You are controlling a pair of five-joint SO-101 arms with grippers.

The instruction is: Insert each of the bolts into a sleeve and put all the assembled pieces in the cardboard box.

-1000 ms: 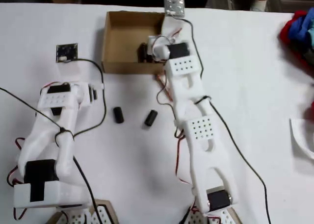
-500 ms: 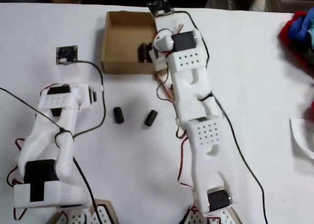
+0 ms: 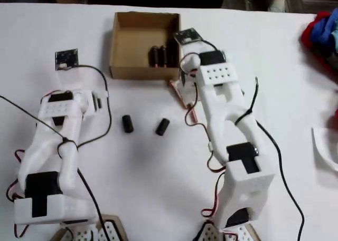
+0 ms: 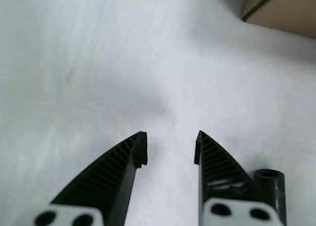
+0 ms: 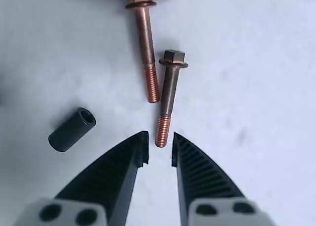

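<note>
On the white table: first sleeve (image 3: 127, 123) and second sleeve (image 3: 162, 127) lie loose between the arms
Cardboard box (image 3: 137, 72): two dark pieces (image 3: 155, 56) side by side against its near wall
Left gripper (image 4: 169, 149): fingers spread wide; holding nothing
Right gripper (image 5: 159, 149): narrowly parted, empty; first bolt (image 5: 168, 95) ends just off its fingertips; second bolt (image 5: 145, 48) lies beside it

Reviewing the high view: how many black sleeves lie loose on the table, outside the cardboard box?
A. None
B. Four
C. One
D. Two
D: a first sleeve and a second sleeve lie side by side on the table between the two arms, both apart from the cardboard box.
</note>
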